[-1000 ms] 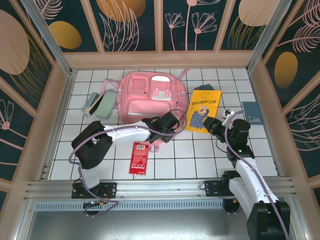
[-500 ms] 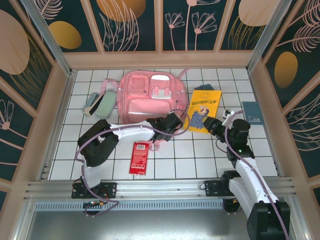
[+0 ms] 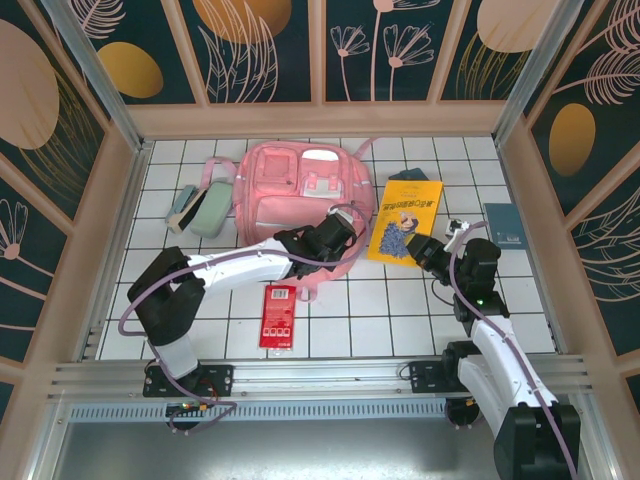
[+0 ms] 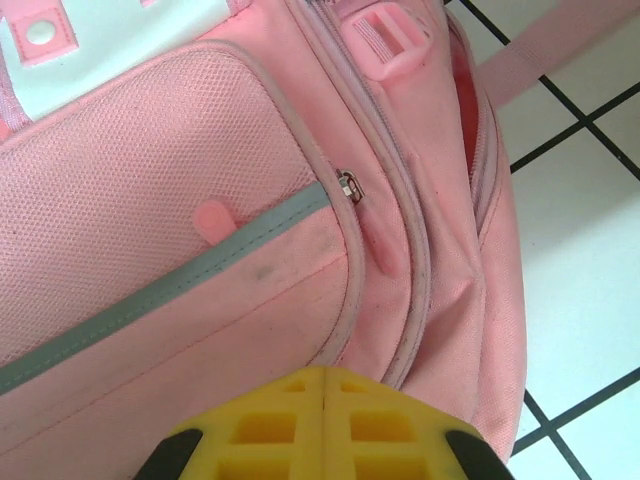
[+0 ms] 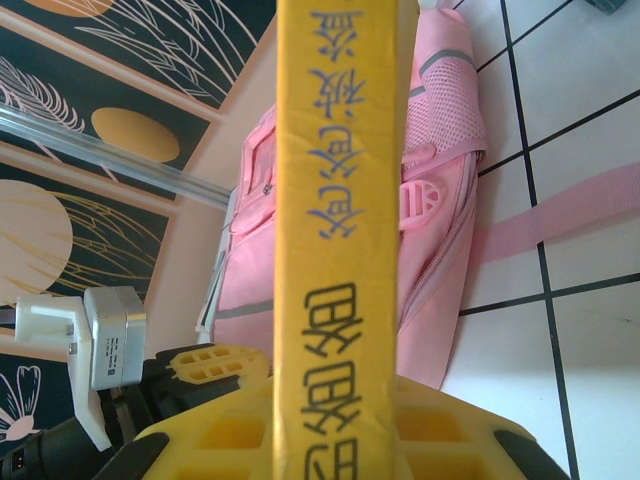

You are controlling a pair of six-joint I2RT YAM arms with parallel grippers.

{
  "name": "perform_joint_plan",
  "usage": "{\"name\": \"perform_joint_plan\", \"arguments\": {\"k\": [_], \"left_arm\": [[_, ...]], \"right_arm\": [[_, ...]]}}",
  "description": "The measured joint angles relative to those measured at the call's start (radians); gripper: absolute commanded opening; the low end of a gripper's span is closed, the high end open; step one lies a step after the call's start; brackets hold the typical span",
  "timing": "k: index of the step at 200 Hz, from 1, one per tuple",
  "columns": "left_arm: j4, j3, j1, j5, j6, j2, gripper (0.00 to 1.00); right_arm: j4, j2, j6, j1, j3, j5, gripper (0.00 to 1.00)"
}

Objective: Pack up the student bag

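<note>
Opening the student bag (image 3: 290, 190), flat on the table (image 3: 400, 320), is best done by pinching the zip pull (image 4: 347, 185) and drawing along the seam. The left gripper (image 4: 325, 385) is pressed closed at the bag's near edge; whether fabric is caught cannot be told. The yellow book (image 5: 340, 150) is clamped by the right gripper (image 3: 430, 250). A second ago, the left gripper was set nearer the bag's edge.

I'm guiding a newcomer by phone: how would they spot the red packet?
Find the big pink student bag in the middle of the white tiled table. Just in front of it, toward the near edge, lies the red packet. It is the only red thing: flat, narrow, white-labelled.
</note>
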Motion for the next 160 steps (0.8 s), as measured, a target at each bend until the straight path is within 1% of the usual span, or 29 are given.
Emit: {"name": "perform_joint_plan", "arguments": {"k": [6, 9, 14, 22, 31, 69, 89, 103, 111, 137, 160], "left_arm": [[0.0, 0.0, 0.0, 0.001, 0.0, 0.0, 0.0], [-0.001, 0.0, 0.0, 0.002, 0.0, 0.0, 0.02], [-0.002, 0.0, 0.0, 0.003, 0.0, 0.0, 0.07], [-0.002, 0.0, 0.0, 0.015, 0.004, 0.0, 0.19], [-0.003, 0.0, 0.0, 0.039, 0.013, 0.0, 0.29], [-0.002, -0.024, 0.0, 0.136, 0.033, 0.005, 0.43], [-0.001, -0.025, 0.0, 0.17, 0.037, 0.025, 0.44], [-0.001, -0.024, 0.0, 0.183, 0.043, 0.048, 0.49], [-0.001, -0.02, 0.0, 0.185, 0.046, 0.063, 0.5], [-0.005, 0.007, -0.001, 0.169, 0.045, 0.121, 0.52], [-0.015, 0.037, -0.005, 0.137, 0.044, 0.148, 0.51]], "right_arm": [[0.0, -0.002, 0.0, 0.0, 0.0, 0.0, 0.0], [0.0, -0.003, 0.0, 0.0, 0.0, 0.0, 0.0], [0.0, -0.003, 0.0, 0.0, 0.0, 0.0, 0.0], [0.0, -0.005, 0.0, 0.0, 0.0, 0.0, 0.0], [0.0, -0.006, 0.0, 0.0, 0.0, 0.0, 0.0], [0.0, -0.008, 0.0, 0.0, -0.013, 0.0, 0.0], [0.0, -0.008, 0.003, 0.0, -0.021, 0.0, 0.0], [0.0, -0.008, 0.003, 0.0, -0.022, 0.0, 0.0], [0.0, -0.009, 0.003, 0.0, -0.022, 0.0, 0.0], [0.0, -0.012, 0.003, 0.0, -0.022, 0.0, 0.0], [0.0, -0.013, 0.003, 0.0, -0.022, 0.0, 0.0]]}}
